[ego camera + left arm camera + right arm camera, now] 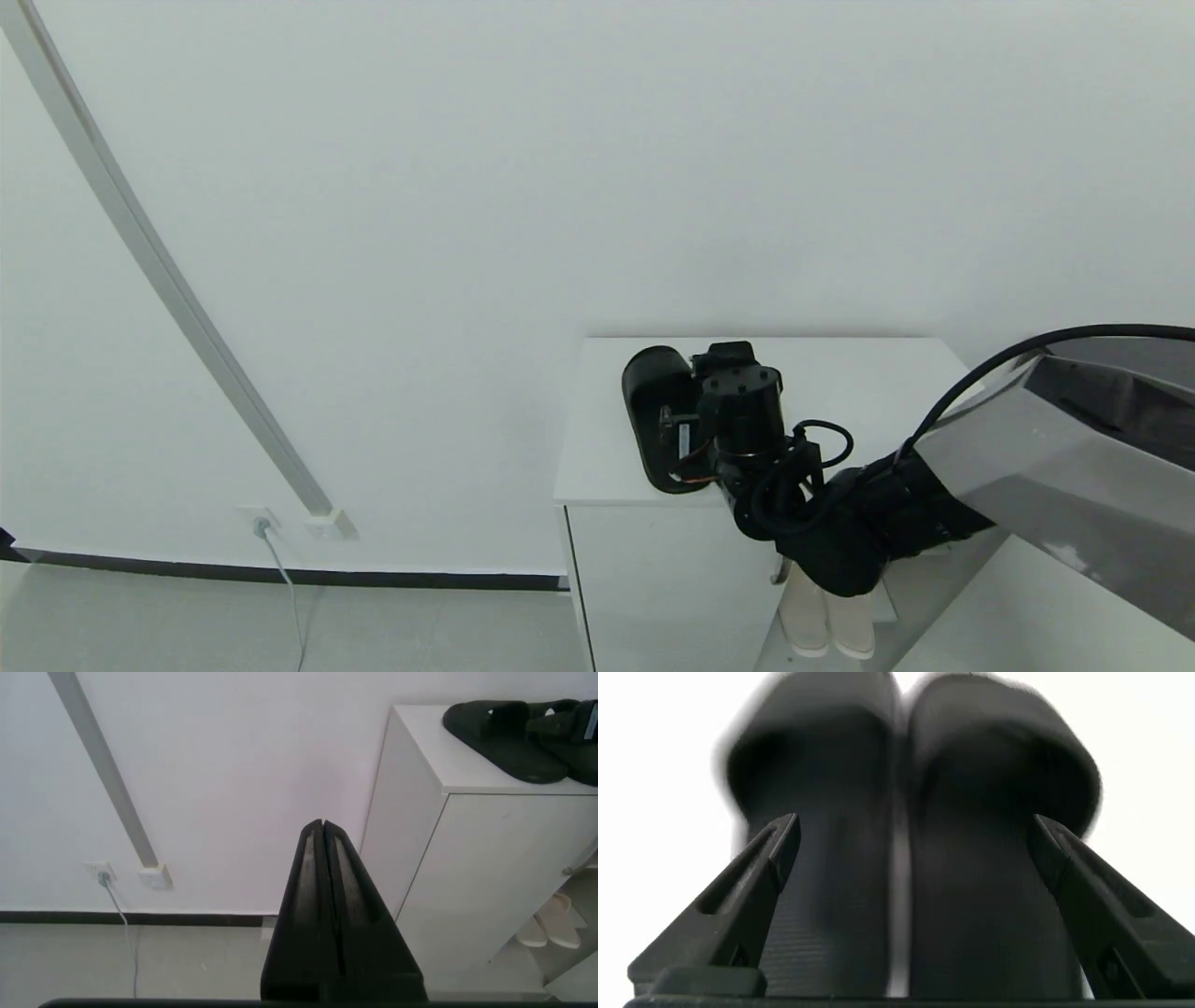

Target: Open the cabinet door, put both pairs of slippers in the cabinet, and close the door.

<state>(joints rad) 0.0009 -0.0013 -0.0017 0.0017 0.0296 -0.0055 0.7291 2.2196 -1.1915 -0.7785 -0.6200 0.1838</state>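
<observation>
Right wrist view — right jaws wide apart, astride 2 black slippers (971, 859); left jaws closed, empty.

Colour survey: black against white.
Noted: black slippers (653, 420), finely ribbed; plain white cabinet (653, 579); cream slippers (828, 623); left hand (322, 831) and right hand (915, 826) black; wall (560, 187) white, floor (140, 616) pale grey, skirting (373, 578) black.

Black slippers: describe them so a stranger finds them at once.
Find the white cabinet against the bare wall. On its flat top lie the black slippers, side by side, under the open right gripper. The other pair is pale and sits low by the cabinet's foot.
</observation>
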